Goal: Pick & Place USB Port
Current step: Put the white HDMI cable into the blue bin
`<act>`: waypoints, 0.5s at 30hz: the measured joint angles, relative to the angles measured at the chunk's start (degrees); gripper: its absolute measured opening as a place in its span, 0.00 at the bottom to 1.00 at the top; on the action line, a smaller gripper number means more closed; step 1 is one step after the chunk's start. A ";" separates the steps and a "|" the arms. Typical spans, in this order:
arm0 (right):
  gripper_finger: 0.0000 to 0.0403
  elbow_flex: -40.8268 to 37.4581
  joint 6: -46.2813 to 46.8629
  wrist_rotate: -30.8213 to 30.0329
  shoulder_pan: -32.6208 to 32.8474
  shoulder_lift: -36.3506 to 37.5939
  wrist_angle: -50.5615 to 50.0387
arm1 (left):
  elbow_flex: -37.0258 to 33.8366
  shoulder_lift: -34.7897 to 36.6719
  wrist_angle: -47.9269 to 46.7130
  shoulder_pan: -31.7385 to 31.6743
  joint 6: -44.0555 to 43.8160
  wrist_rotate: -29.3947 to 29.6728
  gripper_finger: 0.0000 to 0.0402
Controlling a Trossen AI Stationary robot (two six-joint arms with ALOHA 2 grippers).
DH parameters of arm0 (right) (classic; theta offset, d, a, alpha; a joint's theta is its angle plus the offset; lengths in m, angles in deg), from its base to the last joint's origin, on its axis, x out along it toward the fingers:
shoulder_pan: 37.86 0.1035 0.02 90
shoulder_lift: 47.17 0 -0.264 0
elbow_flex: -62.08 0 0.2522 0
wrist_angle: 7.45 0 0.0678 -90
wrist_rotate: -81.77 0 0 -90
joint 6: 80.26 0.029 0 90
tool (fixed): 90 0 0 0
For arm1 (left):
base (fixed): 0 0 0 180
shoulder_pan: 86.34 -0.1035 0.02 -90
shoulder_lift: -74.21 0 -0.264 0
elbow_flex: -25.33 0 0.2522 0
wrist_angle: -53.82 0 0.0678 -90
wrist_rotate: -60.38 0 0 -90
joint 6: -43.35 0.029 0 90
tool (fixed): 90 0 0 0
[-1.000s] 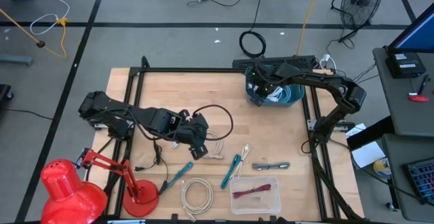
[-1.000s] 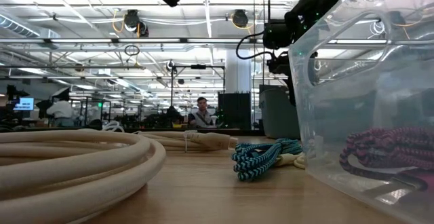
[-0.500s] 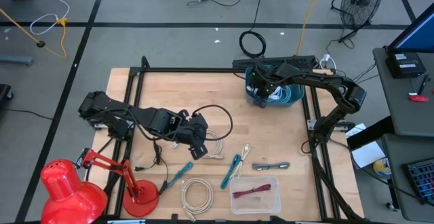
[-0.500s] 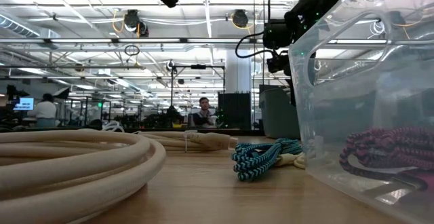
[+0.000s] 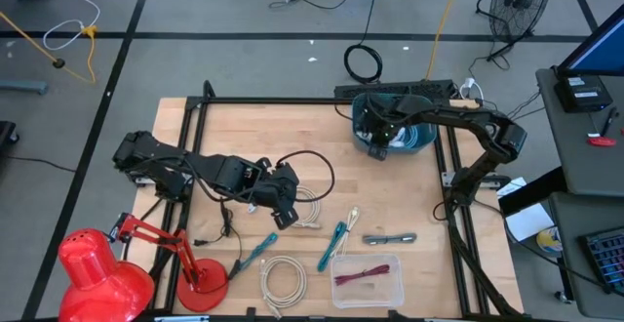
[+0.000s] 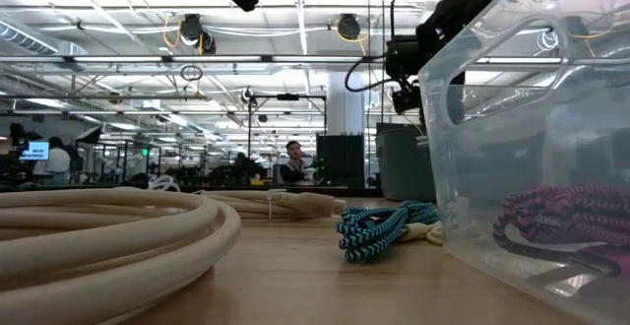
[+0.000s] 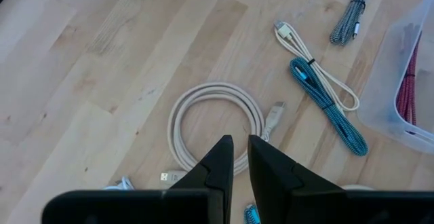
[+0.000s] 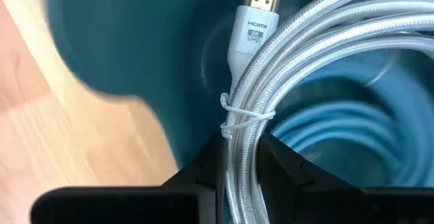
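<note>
My right gripper (image 5: 378, 144) hangs over the teal bin (image 5: 421, 139) at the table's far right, shut on a silver-white braided cable bundle (image 8: 298, 54) whose plug (image 8: 256, 17) reads HDMI. Above the table's middle my left gripper (image 7: 234, 157) stands shut, with nothing between its fingers. Below it a cream cable coil (image 7: 215, 125) lies flat on the wood. A teal braided cable (image 7: 327, 105) beside a white one lies farther toward the near right. My right gripper pinches the bundle between its two fingers just behind the thin tie (image 8: 239, 119), close to the plug end. The fingers come from above, pointing down into the bin. The strands run on past the fingertips over the bin's inside; whether they rest there I cannot tell.
A clear plastic box (image 5: 367, 280) with a red cable stands at the near edge. A grey braided cable (image 5: 390, 237), a second cream coil (image 5: 283, 280) and a red desk lamp (image 5: 107, 268) lie around it. A dark frame (image 5: 322, 99) borders the table.
My right gripper has rolled about its own pointing line above the bin, still shut on the cable bundle, which has turned with it.
</note>
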 joint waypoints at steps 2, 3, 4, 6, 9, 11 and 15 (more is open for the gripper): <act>0.13 -2.02 -0.02 0.44 -0.01 0.00 0.90 | 0.00 0.00 -0.02 0.00 0.01 0.00 0.12; 0.13 -2.95 -0.02 0.78 -0.01 0.00 1.43 | 0.01 0.00 -0.04 0.00 0.01 0.02 0.12; 0.13 -3.82 0.25 1.03 -0.04 0.00 1.88 | 0.01 0.00 -0.04 0.00 0.02 0.01 0.12; 0.13 -5.32 0.41 1.15 -0.02 0.04 2.53 | 0.01 0.00 -0.04 -0.01 0.08 0.01 0.12; 0.13 -6.60 0.45 1.17 0.09 0.15 3.18 | 0.01 0.00 -0.04 0.00 0.38 0.02 0.12; 0.13 -6.73 0.77 1.17 0.07 0.15 3.20 | 0.01 0.00 -0.02 0.00 0.65 0.00 0.12; 0.16 -6.80 1.06 1.09 0.07 0.24 4.26 | 0.01 0.00 -0.02 -0.02 0.84 0.02 0.12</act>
